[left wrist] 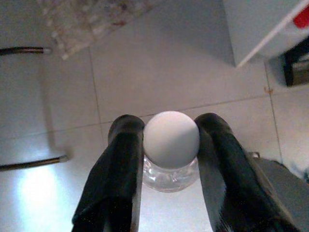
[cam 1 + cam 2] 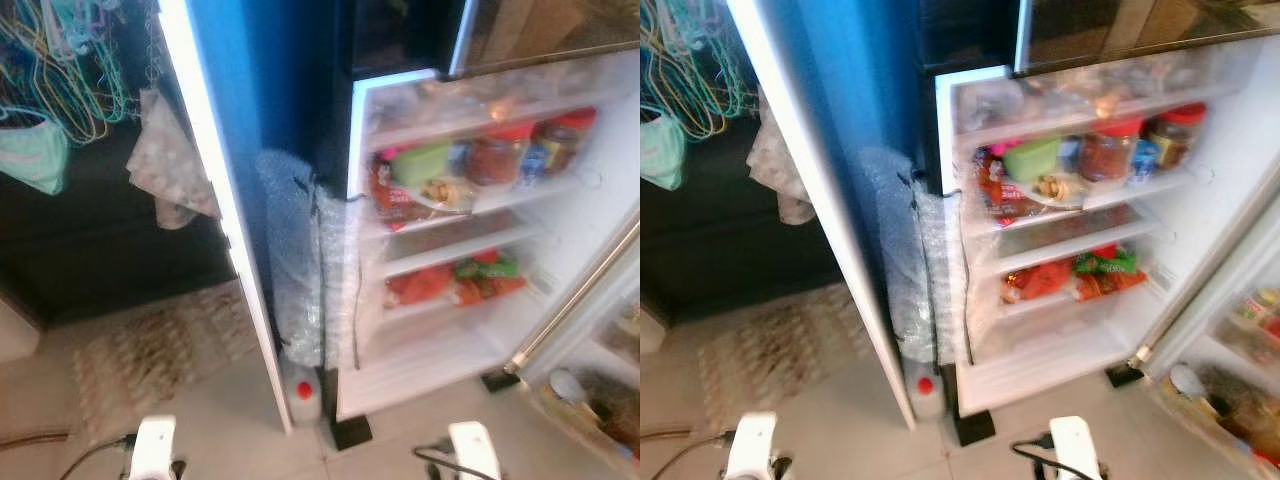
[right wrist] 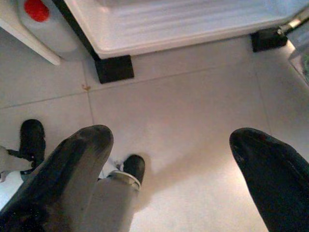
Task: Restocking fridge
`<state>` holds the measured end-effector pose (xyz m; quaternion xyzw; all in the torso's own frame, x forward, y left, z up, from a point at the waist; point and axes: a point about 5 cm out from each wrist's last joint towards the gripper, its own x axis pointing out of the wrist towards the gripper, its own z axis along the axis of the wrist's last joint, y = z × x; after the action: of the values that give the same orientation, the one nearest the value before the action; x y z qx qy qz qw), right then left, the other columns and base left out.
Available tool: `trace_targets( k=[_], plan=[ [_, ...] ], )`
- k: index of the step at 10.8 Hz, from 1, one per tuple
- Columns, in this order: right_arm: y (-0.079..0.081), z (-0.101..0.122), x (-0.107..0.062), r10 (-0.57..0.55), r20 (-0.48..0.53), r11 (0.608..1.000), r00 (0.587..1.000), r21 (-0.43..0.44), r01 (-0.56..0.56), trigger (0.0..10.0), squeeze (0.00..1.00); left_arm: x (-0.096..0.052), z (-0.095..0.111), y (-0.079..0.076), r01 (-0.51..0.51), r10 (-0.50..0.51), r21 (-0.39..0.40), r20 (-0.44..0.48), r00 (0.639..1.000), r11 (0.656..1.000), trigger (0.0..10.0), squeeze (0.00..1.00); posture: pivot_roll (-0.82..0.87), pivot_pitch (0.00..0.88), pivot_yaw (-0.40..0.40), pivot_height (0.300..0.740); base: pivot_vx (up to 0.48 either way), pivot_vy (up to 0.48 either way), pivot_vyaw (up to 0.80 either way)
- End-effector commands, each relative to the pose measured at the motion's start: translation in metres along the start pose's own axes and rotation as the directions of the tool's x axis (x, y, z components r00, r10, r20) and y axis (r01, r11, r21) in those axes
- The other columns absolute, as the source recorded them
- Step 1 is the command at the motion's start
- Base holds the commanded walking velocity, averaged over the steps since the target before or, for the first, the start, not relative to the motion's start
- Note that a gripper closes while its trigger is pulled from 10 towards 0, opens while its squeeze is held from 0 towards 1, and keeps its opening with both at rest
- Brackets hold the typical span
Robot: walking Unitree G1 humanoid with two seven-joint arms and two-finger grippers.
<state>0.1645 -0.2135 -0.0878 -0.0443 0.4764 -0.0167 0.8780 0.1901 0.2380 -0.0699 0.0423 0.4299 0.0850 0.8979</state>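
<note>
the white fridge (image 2: 420, 380) stands open at the right of the frame, shelves crowded with red-lidded jars (image 2: 495, 150) and red and green packets (image 2: 455, 280). at the bottom edge, the left gripper (image 1: 166, 145) is clamped on a clear glass jar with a round white lid (image 1: 171, 140), held low over the pale tiled floor (image 3: 183, 121). the right gripper (image 3: 174, 159) hangs with its fingers spread wide, holding nothing. a small red-capped white bottle (image 2: 305, 392) sits by the fridge's corner.
</note>
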Motion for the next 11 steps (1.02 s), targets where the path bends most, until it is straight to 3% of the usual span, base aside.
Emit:
trace_targets(
  k=[1,4,6,11],
  plan=[
    [0.0041,0.0008,0.0008,0.009,-0.007,0.999,1.0,0.037,-0.009,10.0,0.0,-0.002,-0.01,0.0037,-0.009,0.01,0.008,-0.035,0.999,1.0,10.0,0.0,-0.1,0.0,0.044,0.74,0.0,0.0,0.0],
    [0.0051,0.0024,0.001,0.019,0.001,1.0,1.0,-0.004,-0.019,10.0,0.0,-0.0018,-0.0091,0.0033,-0.01,0.01,0.008,-0.031,0.999,1.0,10.0,0.0,-0.09,0.0,0.038,0.74,0.0,-0.081,0.15],
    [0.0044,0.0037,0.0013,0.017,0.004,0.998,1.0,0.053,-0.017,10.0,0.0,-0.0018,-0.0094,0.0025,-0.008,0.009,0.004,-0.035,0.999,1.0,10.0,0.0,-0.09,0.0,0.034,0.74,0.0,-0.276,0.4],
    [0.0038,0.0042,0.0012,0.025,0.008,0.998,1.0,0.06,-0.026,10.0,0.0,-0.0016,-0.009,0.0022,-0.01,0.01,-0.002,-0.034,0.999,1.0,10.0,0.0,-0.09,0.0,0.036,0.74,0.0,-0.309,0.0]
  ],
)
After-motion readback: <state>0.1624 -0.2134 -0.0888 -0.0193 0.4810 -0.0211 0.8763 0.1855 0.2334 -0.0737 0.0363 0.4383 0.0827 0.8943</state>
